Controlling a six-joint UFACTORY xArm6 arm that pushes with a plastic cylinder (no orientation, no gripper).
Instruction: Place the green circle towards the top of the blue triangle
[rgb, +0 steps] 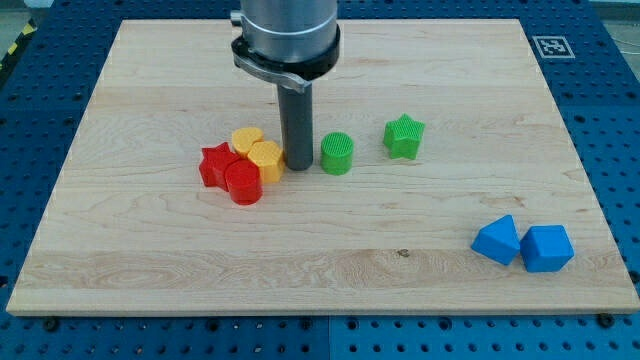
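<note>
The green circle stands on the wooden board near the middle. My tip rests on the board just left of it, with a small gap between them, and just right of a yellow block. The blue triangle lies at the view's lower right, far from the green circle. A blue cube-like block touches the triangle's right side.
A green star sits right of the green circle. A cluster lies left of my tip: two yellow blocks, a red star and a red cylinder. The board's right edge is near the blue blocks.
</note>
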